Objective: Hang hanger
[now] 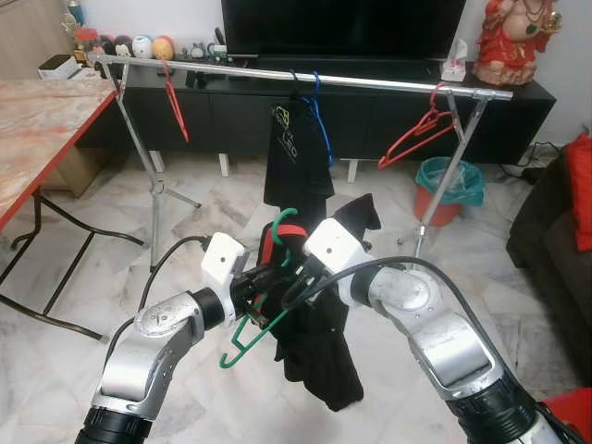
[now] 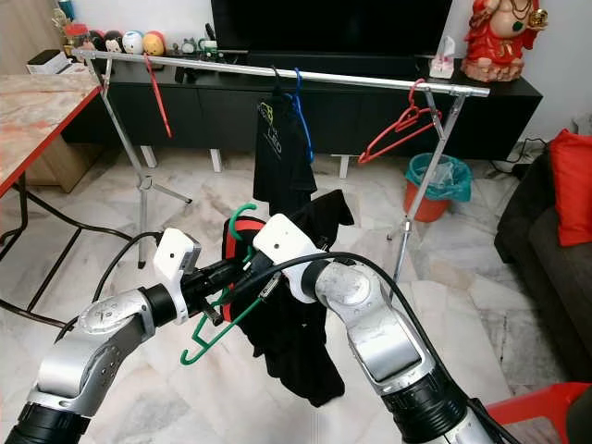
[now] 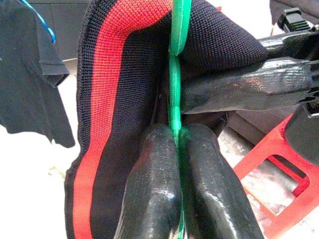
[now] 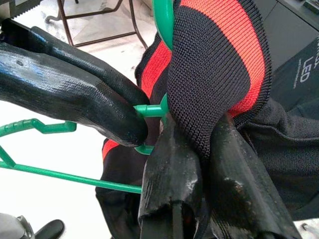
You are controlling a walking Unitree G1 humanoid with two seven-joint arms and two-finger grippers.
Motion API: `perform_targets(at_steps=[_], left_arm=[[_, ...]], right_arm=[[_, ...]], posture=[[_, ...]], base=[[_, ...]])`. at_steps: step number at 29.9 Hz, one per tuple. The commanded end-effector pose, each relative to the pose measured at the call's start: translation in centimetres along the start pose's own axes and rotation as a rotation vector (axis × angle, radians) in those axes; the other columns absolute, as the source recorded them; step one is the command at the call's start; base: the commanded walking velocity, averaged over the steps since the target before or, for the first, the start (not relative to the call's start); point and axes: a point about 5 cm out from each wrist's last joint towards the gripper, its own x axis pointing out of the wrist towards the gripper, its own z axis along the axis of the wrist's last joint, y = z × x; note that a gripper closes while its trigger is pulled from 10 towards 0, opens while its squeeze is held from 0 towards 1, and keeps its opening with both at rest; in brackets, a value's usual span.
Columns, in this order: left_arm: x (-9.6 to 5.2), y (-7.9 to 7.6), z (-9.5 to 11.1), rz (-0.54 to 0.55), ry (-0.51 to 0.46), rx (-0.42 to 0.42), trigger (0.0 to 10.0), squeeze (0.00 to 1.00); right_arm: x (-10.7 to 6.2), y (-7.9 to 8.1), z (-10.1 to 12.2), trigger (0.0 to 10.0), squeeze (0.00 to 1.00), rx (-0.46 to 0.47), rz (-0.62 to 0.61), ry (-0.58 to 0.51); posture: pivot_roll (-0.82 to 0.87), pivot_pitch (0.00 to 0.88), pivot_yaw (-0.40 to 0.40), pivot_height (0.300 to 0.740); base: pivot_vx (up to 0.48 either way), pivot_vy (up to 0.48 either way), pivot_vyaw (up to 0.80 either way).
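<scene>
A green hanger [image 1: 252, 335] carries a black shirt [image 1: 319, 356] with a red-striped collar [image 4: 219, 64], held low in front of me. My left gripper [image 1: 264, 282] is shut on the hanger's green neck [image 3: 175, 99], seen pinched between its pads. Just to its right, my right gripper [image 1: 294, 277] is shut on the shirt's collar beside the hanger hook [image 1: 282, 222]. The silver clothes rail [image 1: 370, 83] stands ahead, across the room and well above the grippers.
On the rail hang two red hangers [image 1: 176, 106] [image 1: 416, 134], an empty blue hanger and a black shirt [image 1: 296, 157] on a dark hanger. A marble-top table [image 1: 37, 120] is at left, a teal bin [image 1: 449, 190] and dark sofa [image 1: 564, 240] at right, and a red stool [image 1: 573, 412] at lower right.
</scene>
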Motion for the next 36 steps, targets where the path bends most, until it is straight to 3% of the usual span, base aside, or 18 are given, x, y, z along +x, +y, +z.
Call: perform_targets(at_steps=[1, 36], left_arm=[[0.27, -0.51, 0.97, -0.035, -0.038, 0.025, 10.0, 0.0], [0.2, -0.61, 0.92, -0.043, -0.033, 0.025, 10.0, 0.0]], right_arm=[[0.01, 0.01, 0.56, 10.0, 0.0, 0.006, 0.005, -0.04], [0.14, 0.09, 0.57, 10.0, 0.0, 0.016, -0.001, -0.044]], posture=[[0.01, 0.0, -0.019, 0.74], [0.02, 0.0, -0.02, 0.74]], base=[[0.0, 0.0, 0.0], [0.0, 0.0, 0.0]])
